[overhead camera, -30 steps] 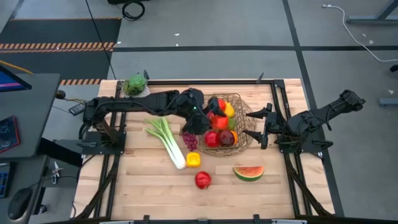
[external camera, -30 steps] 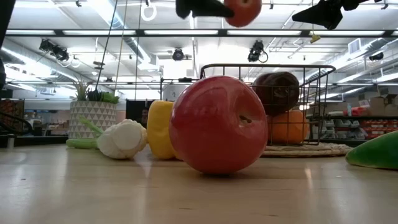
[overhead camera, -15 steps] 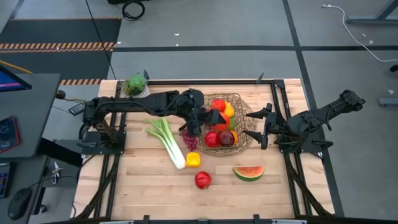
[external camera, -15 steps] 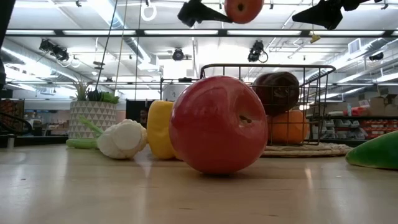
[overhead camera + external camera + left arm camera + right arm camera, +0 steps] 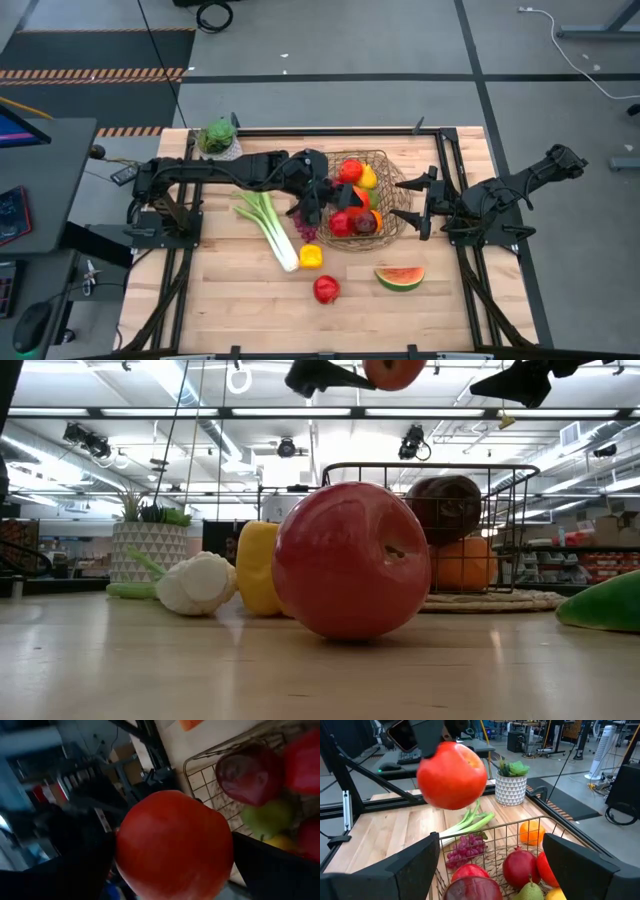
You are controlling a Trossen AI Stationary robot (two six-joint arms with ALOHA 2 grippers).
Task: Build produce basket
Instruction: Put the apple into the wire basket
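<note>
The wire basket [image 5: 392, 190] stands at the table's middle right, with several fruits lying in it. Above its left part hangs a red apple [image 5: 350, 169], also seen in the right wrist view [image 5: 452, 775] and at the top of the low view [image 5: 393, 370]. My left gripper [image 5: 340, 186] is shut on it. My right gripper [image 5: 424, 204] stands open just right of the basket, with nothing between its fingers [image 5: 415, 865]. A leek [image 5: 268, 228], purple grapes [image 5: 305, 228], a yellow pepper [image 5: 311, 257], another red apple [image 5: 326, 289] and a watermelon slice [image 5: 399, 278] lie on the table. My left gripper pinches the red apple's two opposite sides [image 5: 125, 851] between its two fingers [image 5: 75, 867]. The fingers come from the table's left, slanting down. The apple is lifted clear, above the fruits in the basket.
A small potted plant [image 5: 217, 137] stands at the table's far left. The loose produce lies left of and in front of the basket. In the low view the loose red apple [image 5: 350, 560] fills the foreground, with the basket's rim [image 5: 430, 466] behind it.
My left gripper has rolled about the line it points along, keeping its place above the basket. The red apple has turned with it and stays pinched and clear of the basket.
</note>
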